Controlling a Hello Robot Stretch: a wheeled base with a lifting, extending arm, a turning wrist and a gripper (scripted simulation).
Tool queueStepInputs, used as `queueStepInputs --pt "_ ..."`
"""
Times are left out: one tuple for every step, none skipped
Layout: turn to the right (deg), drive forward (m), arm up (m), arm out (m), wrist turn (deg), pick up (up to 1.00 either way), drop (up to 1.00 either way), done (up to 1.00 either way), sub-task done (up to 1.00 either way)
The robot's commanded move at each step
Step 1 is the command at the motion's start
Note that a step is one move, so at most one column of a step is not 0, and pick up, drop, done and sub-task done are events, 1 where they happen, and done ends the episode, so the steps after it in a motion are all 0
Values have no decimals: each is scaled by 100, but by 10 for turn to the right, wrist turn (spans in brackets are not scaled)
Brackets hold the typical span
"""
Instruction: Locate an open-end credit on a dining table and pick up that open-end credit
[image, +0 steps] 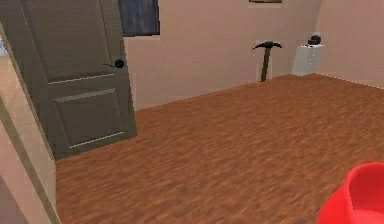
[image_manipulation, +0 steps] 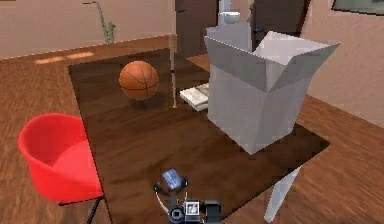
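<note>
Can't tell whether the gripper (image_manipulation: 171, 187), well short of the cardboard box (image_manipulation: 262, 90), holds anything; reaching toward that box could set the basketball (image_manipulation: 139, 78) beside it rolling.

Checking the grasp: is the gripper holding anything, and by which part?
Cannot tell: a small bluish thing sits on the table at the gripper's end.

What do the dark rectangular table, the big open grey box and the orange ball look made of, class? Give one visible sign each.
Dark rectangular table: wood, likely, semi-matt; faint grain streaks.
Big open grey box: cardboard, probably; thin folded flaps, matt.
Orange ball: rubber or leather, unclear; dark seams.
</note>
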Motion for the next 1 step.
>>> queueStepInputs --pt "0 0 10 0 0 0 0 0 0"
